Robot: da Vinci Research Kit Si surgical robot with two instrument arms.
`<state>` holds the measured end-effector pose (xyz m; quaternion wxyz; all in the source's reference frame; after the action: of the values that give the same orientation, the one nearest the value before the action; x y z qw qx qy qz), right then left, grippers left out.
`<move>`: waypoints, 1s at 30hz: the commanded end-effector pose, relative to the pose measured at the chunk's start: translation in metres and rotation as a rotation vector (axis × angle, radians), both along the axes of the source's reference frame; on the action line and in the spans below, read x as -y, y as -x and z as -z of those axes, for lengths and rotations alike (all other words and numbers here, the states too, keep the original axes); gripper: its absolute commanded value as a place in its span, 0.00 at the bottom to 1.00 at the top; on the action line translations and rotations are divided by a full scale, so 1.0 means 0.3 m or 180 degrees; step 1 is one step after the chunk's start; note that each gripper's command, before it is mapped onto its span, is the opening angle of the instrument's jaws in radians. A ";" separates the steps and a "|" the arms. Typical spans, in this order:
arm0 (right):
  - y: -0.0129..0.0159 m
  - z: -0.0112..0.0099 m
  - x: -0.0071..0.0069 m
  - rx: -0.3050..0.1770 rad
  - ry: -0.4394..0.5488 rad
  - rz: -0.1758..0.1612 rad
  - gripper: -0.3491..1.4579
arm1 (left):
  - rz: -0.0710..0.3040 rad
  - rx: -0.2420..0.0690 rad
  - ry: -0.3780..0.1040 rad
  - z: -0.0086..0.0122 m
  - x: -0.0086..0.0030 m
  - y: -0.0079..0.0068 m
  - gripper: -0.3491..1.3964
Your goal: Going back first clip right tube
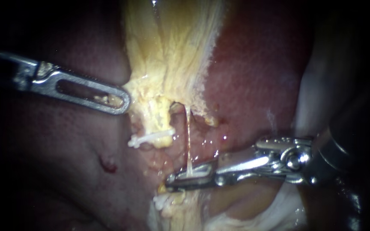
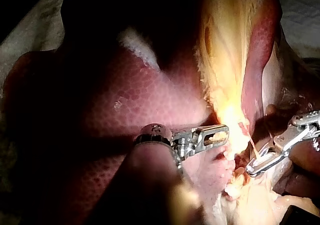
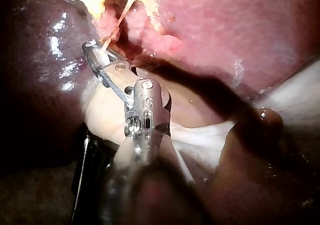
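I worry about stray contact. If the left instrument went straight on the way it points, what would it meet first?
The yellow tissue right ahead of the left instrument, just above the white clip; it looks nearly touching, though depth is unclear.

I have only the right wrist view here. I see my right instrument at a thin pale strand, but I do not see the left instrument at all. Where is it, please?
Observer: The endoscope view shows it. Your left instrument, flat and silver with a long slot, has its tip at the edge of the yellow fibrous tissue. It is apart from the thin pale tube that you call a strand.
Operator: Thank you. Is there any clip near my strand?
Observer: Yes. In the endoscope view a small white clip lies across the thick yellow stalk. This stalk is beside the thin pale tube, on the left instrument's side.
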<state>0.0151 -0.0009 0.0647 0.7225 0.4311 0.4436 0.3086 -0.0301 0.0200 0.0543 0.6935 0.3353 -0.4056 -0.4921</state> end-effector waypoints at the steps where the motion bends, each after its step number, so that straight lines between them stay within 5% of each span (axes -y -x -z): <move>1: -0.0001 -0.0002 -0.0001 -0.0001 -0.0001 -0.0001 0.00 | 0.0000 0.0000 0.0000 0.0000 0.0000 0.0000 0.00; 7: 0.0005 -0.0014 -0.0009 -0.0031 -0.0029 -0.0033 0.00 | 0.0001 -0.0001 0.0000 -0.0001 0.0000 0.0002 0.00; 10: 0.0001 -0.0016 -0.0010 -0.0091 -0.0046 -0.0075 0.24 | 0.0001 -0.0001 0.0001 -0.0001 0.0000 0.0001 0.00; 13: -0.0010 -0.0017 -0.0011 -0.0118 -0.0035 -0.0089 0.37 | 0.0001 -0.0001 0.0001 -0.0002 0.0000 0.0002 0.00; 22: -0.0023 -0.0034 -0.0013 -0.0220 0.0326 -0.0032 0.45 | 0.0001 -0.0001 0.0002 -0.0004 0.0001 0.0002 0.00; 30: -0.0001 -0.0091 -0.0015 -0.0235 0.0887 -0.0107 0.47 | 0.0001 -0.0002 0.0002 -0.0005 0.0001 0.0003 0.00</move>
<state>0.0149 -0.0004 0.0676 0.7542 0.3281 0.5165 0.2383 -0.0302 0.0200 0.0544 0.6936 0.3348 -0.4056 -0.4923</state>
